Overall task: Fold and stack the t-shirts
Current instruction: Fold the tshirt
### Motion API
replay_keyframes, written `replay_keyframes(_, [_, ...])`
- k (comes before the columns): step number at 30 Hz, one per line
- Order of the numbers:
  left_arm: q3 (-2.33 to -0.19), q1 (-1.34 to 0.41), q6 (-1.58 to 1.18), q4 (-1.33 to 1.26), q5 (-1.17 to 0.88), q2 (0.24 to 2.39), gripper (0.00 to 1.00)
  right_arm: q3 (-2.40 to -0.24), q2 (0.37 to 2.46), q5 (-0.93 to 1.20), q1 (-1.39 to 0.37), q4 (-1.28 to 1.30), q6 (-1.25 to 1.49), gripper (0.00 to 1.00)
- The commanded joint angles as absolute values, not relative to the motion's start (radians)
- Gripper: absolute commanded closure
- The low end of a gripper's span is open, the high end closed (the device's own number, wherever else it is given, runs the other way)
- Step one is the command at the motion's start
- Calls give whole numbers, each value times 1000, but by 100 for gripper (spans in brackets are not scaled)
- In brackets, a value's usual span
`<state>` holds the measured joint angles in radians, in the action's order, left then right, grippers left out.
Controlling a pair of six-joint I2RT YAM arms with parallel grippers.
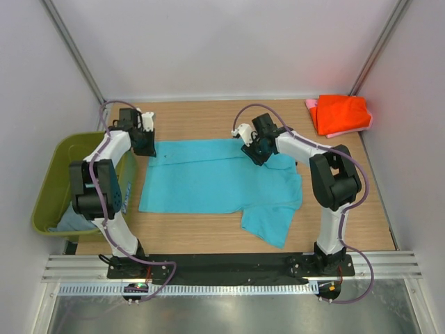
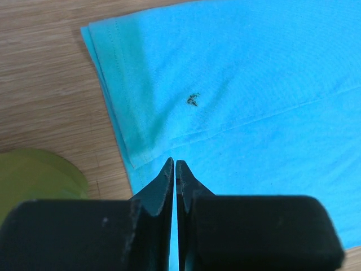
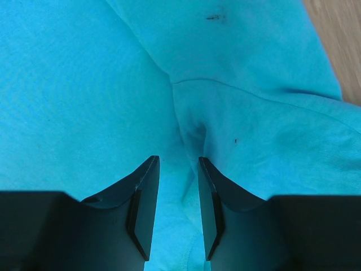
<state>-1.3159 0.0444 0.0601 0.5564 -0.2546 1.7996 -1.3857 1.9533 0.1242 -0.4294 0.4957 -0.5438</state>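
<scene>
Turquoise t-shirt [image 3: 84,84] lies under the right tool [image 3: 179,169], cloth between its tips.

no readable text, labels, brands, numbers or signs on any surface in view, except a label on the side of the green bin

From high above and behind the arm bases, we look down and forward across the whole table [image 1: 208,236], walls on three sides. Our left wrist view hangs close over the turquoise t-shirt [image 2: 254,84], peering past its own left gripper [image 2: 175,169] at the shirt's corner and bare wood. Our right wrist view sits closer still, past the right gripper [image 3: 179,164], filled with cloth. All three views share that shirt.
</scene>
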Motion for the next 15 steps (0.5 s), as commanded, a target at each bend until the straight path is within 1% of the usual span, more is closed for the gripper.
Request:
replay_keyframes(1, [-1339,41,58,522,-267,1812,97,-1425,1962,97,-420,471,-563,60])
replay_keyframes(7, [-1342,43,58,522,-267,1818,97,-1431,1988,72,-416,463,-566,61])
replay_keyframes(9, [-1342,41,57,520,-268,1818,97,-1433,2002,63,-417,460,-569,63])
replay_keyframes(11, [-1341,43,58,522,-268,1818,97,-1439,2013,60,-417,466,-574,69])
replay_keyframes(12, [-1341,43,58,522,-268,1818,97,-1445,2020,58,-417,469,-574,70])
replay_keyframes(15, [-1336,41,57,520,-268,1816,97,-1450,2016,49,-416,463,-572,71])
